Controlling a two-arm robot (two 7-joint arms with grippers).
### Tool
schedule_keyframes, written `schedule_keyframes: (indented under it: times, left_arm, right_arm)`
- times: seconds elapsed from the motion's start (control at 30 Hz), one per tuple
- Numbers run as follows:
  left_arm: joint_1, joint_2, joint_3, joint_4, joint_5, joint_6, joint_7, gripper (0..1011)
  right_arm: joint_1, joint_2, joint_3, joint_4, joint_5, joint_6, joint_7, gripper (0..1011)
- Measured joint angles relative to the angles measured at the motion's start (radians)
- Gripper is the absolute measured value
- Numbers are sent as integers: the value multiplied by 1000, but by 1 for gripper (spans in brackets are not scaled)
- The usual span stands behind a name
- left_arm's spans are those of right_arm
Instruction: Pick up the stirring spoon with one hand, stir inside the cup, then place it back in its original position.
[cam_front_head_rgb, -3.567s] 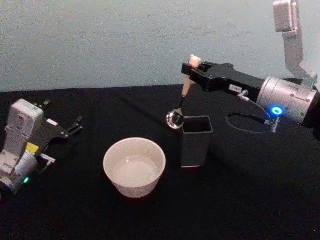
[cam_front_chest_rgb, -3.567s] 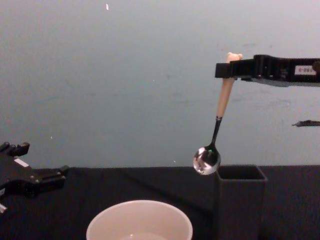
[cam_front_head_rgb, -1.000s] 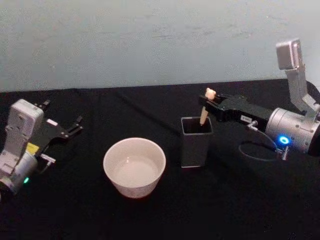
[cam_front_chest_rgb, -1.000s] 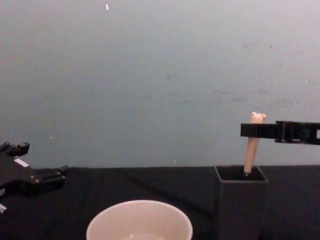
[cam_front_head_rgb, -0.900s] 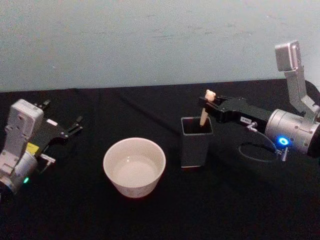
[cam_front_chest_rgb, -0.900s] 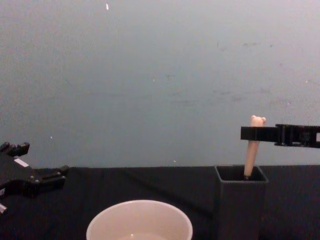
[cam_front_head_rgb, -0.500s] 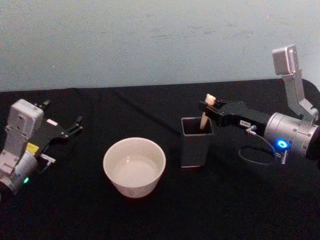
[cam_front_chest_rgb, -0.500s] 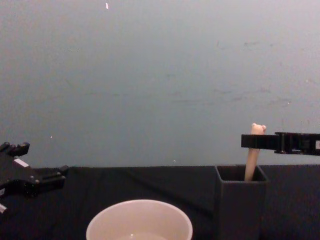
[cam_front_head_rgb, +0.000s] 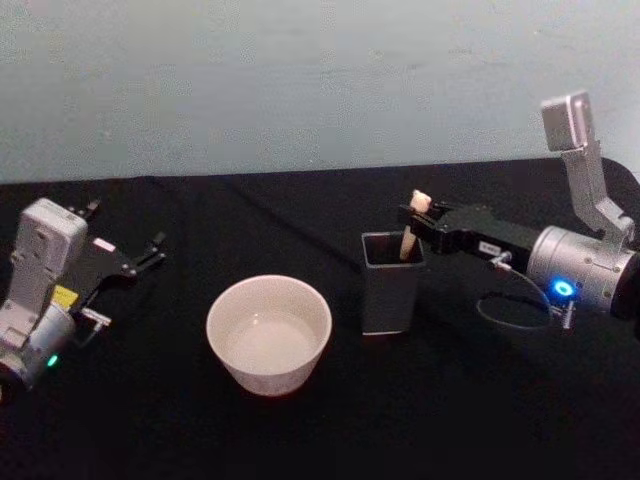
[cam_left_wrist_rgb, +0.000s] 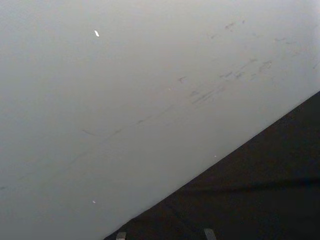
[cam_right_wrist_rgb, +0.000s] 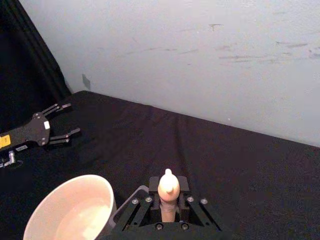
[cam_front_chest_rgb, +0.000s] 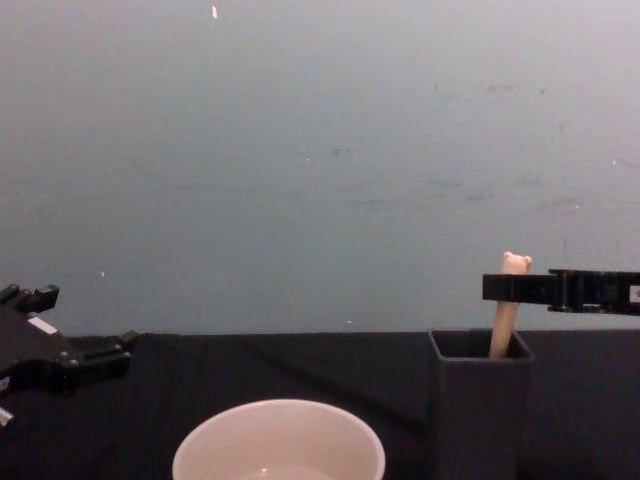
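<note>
The stirring spoon (cam_front_head_rgb: 409, 232) stands slanted in the dark grey square holder (cam_front_head_rgb: 391, 283), its beige handle and bear head (cam_front_chest_rgb: 515, 263) sticking out above the rim and its bowl hidden inside. My right gripper (cam_front_head_rgb: 416, 214) reaches in from the right and is shut on the handle just under the bear head (cam_right_wrist_rgb: 168, 185). The cream-white cup (cam_front_head_rgb: 268, 333) sits left of the holder, apart from it, and its rim shows low in the chest view (cam_front_chest_rgb: 278, 440). Far left, my left gripper (cam_front_head_rgb: 148, 252) rests open near the table.
A black cloth covers the table (cam_front_head_rgb: 470, 400), with a pale blue-grey wall behind. The right arm's cable (cam_front_head_rgb: 505, 305) loops down close to the cloth to the right of the holder. Free room lies between the cup and the left gripper.
Earlier the spoon hung above the holder with its bowl showing; now the bowl is down inside. Over the last second the right gripper sank slightly with the handle. The left arm stayed still.
</note>
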Motion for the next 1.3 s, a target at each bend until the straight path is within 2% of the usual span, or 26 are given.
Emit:
schedule_keyframes:
  times: [0.5, 0.6, 0.63, 0.77, 0.87, 1.0, 1.03, 1.13, 1.17, 1.3]
  left_arm:
    - [0, 0, 0, 0, 0, 0, 0, 1001]
    - [0, 0, 0, 0, 0, 0, 0, 1001]
    - [0, 0, 0, 0, 0, 0, 0, 1001]
    - [0, 0, 0, 0, 0, 0, 0, 1001]
    - [0, 0, 0, 0, 0, 0, 0, 1001]
    - [0, 0, 0, 0, 0, 0, 0, 1001]
    - [0, 0, 0, 0, 0, 0, 0, 1001]
    - [0, 0, 0, 0, 0, 0, 0, 1001]
    - [0, 0, 0, 0, 0, 0, 0, 1001]
    - [0, 0, 0, 0, 0, 0, 0, 1001]
  right_arm:
    - [0, 1, 0, 0, 0, -1, 0, 211]
    - [0, 1, 0, 0, 0, -1, 0, 242]
    - [0, 1, 0, 0, 0, -1, 0, 300]
    - [0, 2, 0, -1, 0, -2, 0, 390]
    - [0, 2, 0, -1, 0, -2, 0, 520]
    - [0, 2, 0, -2, 1, -2, 0, 620]
    - [0, 2, 0, -2, 1, -2, 0, 682]
    - [0, 2, 0, -2, 1, -2, 0, 735]
    - [0, 2, 0, -2, 1, -2, 0, 790]
    - [0, 2, 0, -2, 1, -2, 0, 903]
